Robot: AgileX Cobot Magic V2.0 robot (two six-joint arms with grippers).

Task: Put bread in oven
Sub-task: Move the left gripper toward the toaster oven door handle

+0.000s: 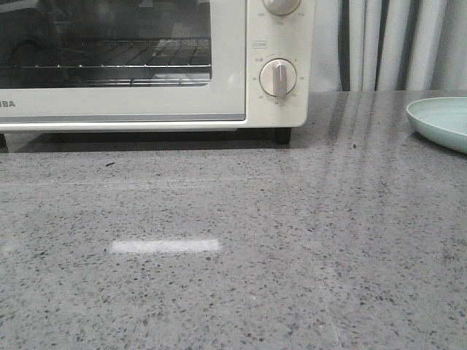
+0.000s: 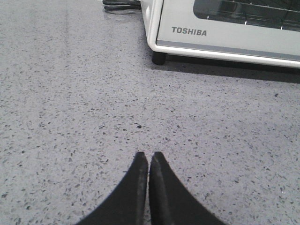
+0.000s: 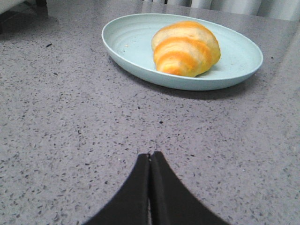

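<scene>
We take the oven (image 1: 153, 62) as our landmark. It stands at the back of the grey speckled counter (image 1: 233, 255) with its glass door shut, and we can see the wire rack (image 1: 109, 62) through the window. Two round knobs sit on its right panel; the lower knob (image 1: 278, 78) shows in full. To the right of the oven, well apart from it, lies a pale green plate (image 3: 136, 51), and the bread (image 3: 186, 48) rests on that plate, golden with paler bands. Our right gripper (image 3: 150, 157) hovers over the bare counter near the plate, fingers pressed together and holding nothing. Our left gripper (image 2: 148, 157) sits over the counter in front of the oven's left corner, its fingers likewise closed on nothing. A black cable (image 2: 121, 4) lies beside the oven's left side.
</scene>
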